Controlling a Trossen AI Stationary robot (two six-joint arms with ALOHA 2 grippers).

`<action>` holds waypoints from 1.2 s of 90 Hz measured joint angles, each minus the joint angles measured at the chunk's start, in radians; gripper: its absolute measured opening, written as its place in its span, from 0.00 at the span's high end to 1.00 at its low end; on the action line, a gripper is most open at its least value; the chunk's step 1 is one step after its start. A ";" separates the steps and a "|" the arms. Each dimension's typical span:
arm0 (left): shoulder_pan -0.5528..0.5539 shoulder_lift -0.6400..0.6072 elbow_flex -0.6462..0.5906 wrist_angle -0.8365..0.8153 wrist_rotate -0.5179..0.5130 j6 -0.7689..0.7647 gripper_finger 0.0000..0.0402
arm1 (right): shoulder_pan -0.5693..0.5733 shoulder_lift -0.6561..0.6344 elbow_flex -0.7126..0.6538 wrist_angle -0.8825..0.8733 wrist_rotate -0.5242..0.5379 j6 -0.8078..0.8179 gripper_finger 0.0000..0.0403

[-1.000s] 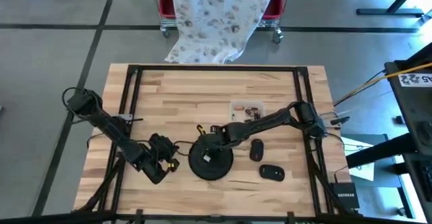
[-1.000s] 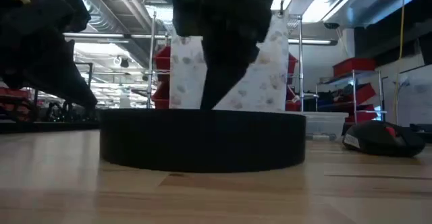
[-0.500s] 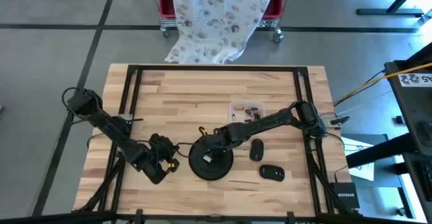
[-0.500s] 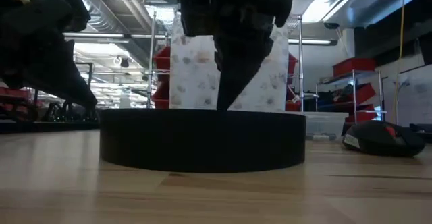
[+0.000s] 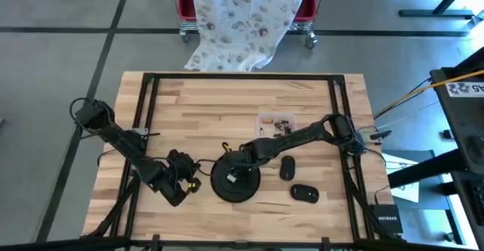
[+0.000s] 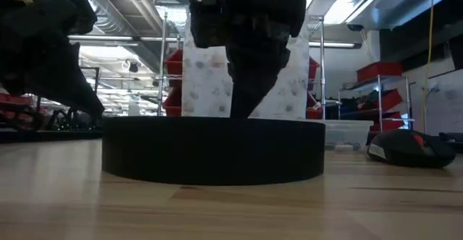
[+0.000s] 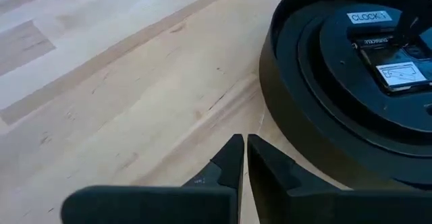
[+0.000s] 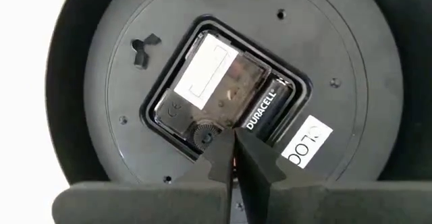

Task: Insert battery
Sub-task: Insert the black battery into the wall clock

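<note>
A black round clock [image 5: 236, 180] lies face down on the wooden table. Its square movement [image 8: 216, 89] shows at the centre of the back. A black Duracell battery [image 8: 266, 110] lies in the movement's slot. My right gripper [image 8: 233, 148] is shut and points down into the clock's back, its tips at the battery's near end. In the low view the clock's rim [image 6: 213, 150] hides those tips. My left gripper [image 7: 244, 143] is shut, low over the table just left of the clock's rim [image 7: 270, 109], and I see no touch. My right gripper comes from above, pointing down, its shut fingertips [image 8: 251, 158] at the battery's end [image 8: 248, 131] beside the movement's round knob. Whether they press on that end or only stand over it, the fingers hide. The battery lies flat in its slot.
Two black computer mice [image 5: 287, 167] [image 5: 305, 193] lie right of the clock. A small clear box [image 5: 277, 122] of small parts sits behind them. Black frame rails [image 5: 147, 100] run along the table's left, right and far edges. Bare wood lies at the far half.
My right gripper has shifted a little toward the table's right over the clock's back, still shut and pointing down. The clock has slid slightly toward the table's left.
</note>
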 joint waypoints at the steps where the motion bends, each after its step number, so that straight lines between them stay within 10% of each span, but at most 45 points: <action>1: 0.000 0.000 0.000 0.001 0.000 0.000 0.99 | 0.000 0.002 0.000 0.000 0.000 0.000 1.00; 108: 0.000 0.000 0.000 -0.003 0.000 0.000 0.99 | 0.007 -0.008 0.040 -0.050 -0.011 -0.031 1.00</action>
